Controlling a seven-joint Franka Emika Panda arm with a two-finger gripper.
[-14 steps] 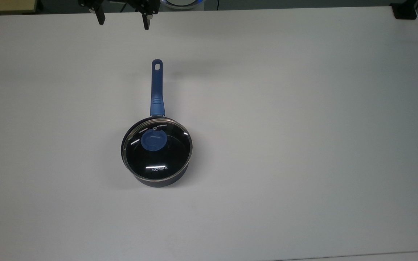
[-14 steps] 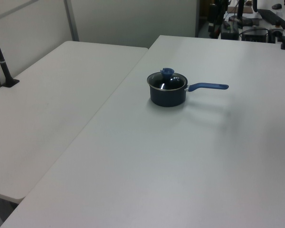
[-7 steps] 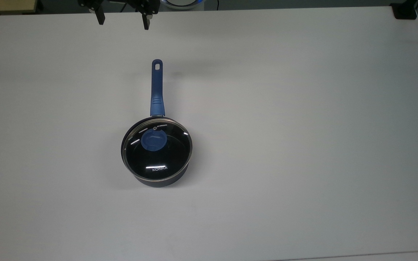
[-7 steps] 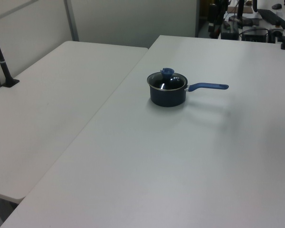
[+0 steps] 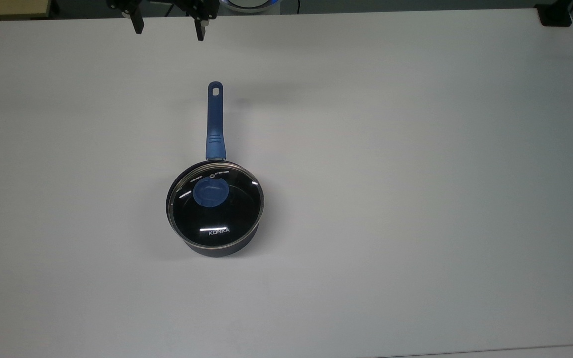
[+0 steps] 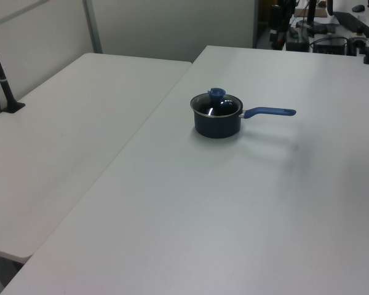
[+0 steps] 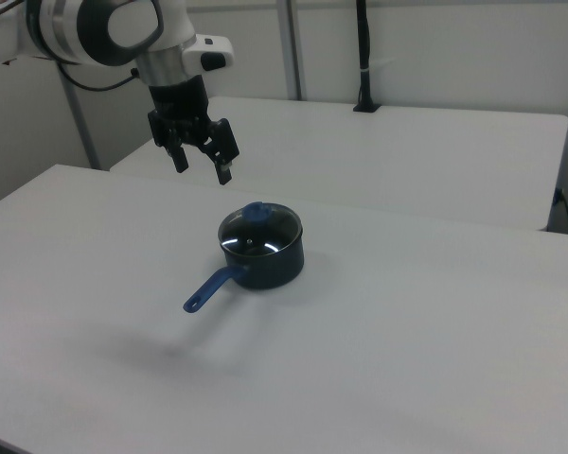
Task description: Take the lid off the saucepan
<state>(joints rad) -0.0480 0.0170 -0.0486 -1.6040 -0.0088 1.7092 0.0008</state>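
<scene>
Lid [image 5: 217,208]: seated flat on the saucepan [image 5: 216,246], near the middle of the surface [image 5: 416,199], well off every edge.
Handling: glass in a metal rim, probably stiff, fairly heavy, slick and breakable.
Hold: the blue knob [image 5: 210,193], raised at the lid's centre, looks the only sound grip.
Saucepan handle [image 5: 215,122]: runs toward the top view's upper edge.
Pincer [image 5: 169,27]: empty, fingers spread apart, up in the air over the surface's far edge in the top view, well apart from the lid.
</scene>
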